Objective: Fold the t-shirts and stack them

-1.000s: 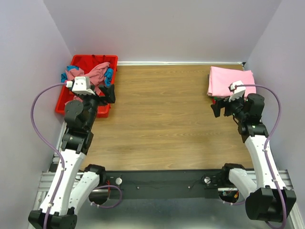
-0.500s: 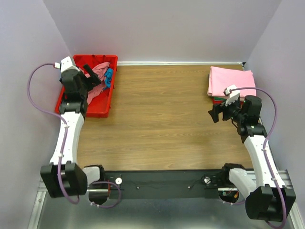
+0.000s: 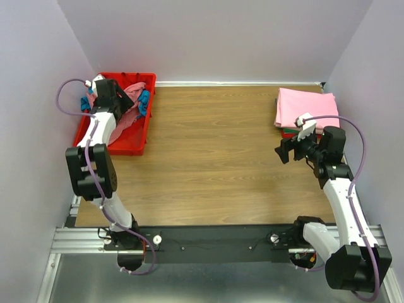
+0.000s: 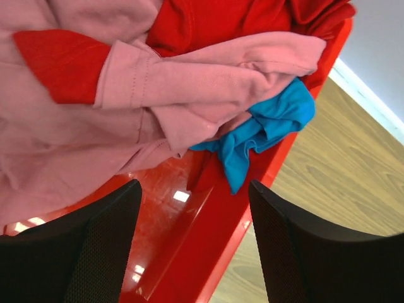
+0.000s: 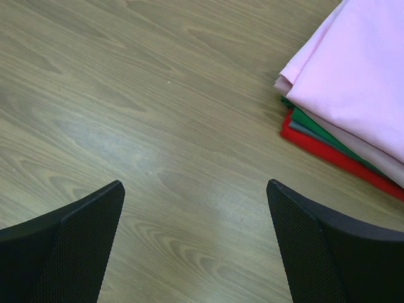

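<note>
Crumpled t-shirts fill the red bin (image 3: 126, 149) at the back left: a salmon pink one (image 4: 189, 82), a bright red one (image 4: 208, 22) and a teal blue one (image 4: 265, 129). My left gripper (image 3: 122, 95) hangs over this heap, open; between its fingers (image 4: 194, 189) the bin's shiny floor and side wall show, just below the pink cloth. A folded stack (image 3: 306, 106) lies at the back right, light pink (image 5: 353, 76) on top, with green (image 5: 309, 123) and red (image 5: 315, 144) edges under it. My right gripper (image 3: 282, 151) is open and empty over bare wood (image 5: 194, 186), in front of the stack.
The bin's long wall (image 4: 208, 252) runs between my left fingers, with the wooden table (image 3: 214, 158) beyond it. Lilac walls close in the left, back and right sides. A black rail with both arm bases lines the near edge.
My left arm has swung down, back and left over the shirts in the bin, and its jaws have narrowed a little. The right gripper has drifted slightly left.
</note>
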`<state>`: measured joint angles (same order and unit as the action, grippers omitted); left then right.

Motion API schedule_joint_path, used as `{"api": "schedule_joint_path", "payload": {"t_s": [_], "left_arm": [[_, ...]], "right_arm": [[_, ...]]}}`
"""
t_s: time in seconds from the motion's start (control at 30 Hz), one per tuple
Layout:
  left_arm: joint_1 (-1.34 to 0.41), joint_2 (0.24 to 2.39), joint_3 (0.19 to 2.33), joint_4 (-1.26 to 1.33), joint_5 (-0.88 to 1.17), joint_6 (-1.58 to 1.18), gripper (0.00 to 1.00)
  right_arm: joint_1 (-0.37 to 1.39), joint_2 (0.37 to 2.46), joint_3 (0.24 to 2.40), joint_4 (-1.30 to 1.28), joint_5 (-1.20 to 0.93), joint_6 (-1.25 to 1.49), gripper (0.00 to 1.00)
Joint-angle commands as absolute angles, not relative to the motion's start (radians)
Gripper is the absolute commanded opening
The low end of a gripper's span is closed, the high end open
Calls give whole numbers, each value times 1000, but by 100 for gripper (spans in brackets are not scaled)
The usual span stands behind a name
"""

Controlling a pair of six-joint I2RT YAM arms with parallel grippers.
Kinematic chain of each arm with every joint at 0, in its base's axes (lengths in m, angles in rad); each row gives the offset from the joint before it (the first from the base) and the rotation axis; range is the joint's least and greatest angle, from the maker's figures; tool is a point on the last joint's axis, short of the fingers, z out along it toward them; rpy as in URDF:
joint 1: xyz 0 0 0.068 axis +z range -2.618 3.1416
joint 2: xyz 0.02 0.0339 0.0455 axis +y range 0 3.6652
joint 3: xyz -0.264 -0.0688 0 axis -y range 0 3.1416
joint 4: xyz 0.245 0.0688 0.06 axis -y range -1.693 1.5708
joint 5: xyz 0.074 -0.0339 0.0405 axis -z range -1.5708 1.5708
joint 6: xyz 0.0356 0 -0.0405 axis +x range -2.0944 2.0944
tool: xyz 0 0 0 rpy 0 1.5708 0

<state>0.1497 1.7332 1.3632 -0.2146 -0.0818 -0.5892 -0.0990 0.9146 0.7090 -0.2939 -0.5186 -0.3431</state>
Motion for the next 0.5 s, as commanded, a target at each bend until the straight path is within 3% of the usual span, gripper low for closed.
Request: {"api": "schedule_joint_path", "payload": {"t_s": [0.0,0.33,0.47], "left_arm": [[158,1805,1456,-222,-100,-591,74],[158,1970,1591,-270,-173,-574,68],[160,2000,1611,-268,-170,-572,56]], "right_arm": [[-100,922,703,-327,-548,-360,100],[-98,936,707,-327,-548,-359,100],[-100,939,709,-328,-541,-359,100]]}}
